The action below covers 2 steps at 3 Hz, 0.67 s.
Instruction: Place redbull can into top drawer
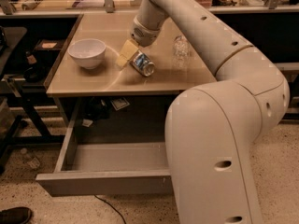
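The redbull can [143, 63] lies tilted on the beige tabletop [93, 80], its shiny silver end facing the front right. My gripper [132, 60] reaches down from the arm over the table's middle and is open at the can; one yellowish finger [124, 54] shows on the can's left side, the other is hidden behind it. The top drawer [103, 183] is pulled open below the table's front edge, and its grey inside [117, 157] holds a dark object and white cards at the back left.
A white bowl [87, 52] stands left of the can. A clear plastic bottle [181, 50] stands to its right. My large white arm body [219, 148] covers the drawer's right part. Clutter lies under the table [119, 103] and a shoe [14, 215] at bottom left.
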Tool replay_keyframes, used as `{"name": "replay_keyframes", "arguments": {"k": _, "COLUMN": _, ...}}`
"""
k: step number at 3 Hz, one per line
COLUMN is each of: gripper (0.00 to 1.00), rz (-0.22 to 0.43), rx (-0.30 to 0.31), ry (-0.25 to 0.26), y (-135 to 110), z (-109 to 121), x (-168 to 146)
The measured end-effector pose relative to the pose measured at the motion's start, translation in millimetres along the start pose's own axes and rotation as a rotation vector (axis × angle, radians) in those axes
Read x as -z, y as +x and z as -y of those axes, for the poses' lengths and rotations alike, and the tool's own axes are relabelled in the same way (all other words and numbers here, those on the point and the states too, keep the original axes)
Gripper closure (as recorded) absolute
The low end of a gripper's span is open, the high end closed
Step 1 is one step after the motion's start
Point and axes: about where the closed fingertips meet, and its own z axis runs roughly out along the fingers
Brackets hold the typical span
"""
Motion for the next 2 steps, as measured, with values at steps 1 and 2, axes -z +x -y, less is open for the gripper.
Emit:
{"name": "replay_keyframes", "arguments": {"k": 1, "gripper": 0.0, "rz": 0.0, "rx": -0.012, "ry": -0.012, "y": 3.7, "z": 7.1, "x": -8.3}}
{"name": "replay_keyframes", "arguments": {"k": 2, "gripper": 0.17, "rz": 0.0, "rx": -0.013, "ry": -0.012, "y": 3.5, "z": 7.4, "x": -8.9}}
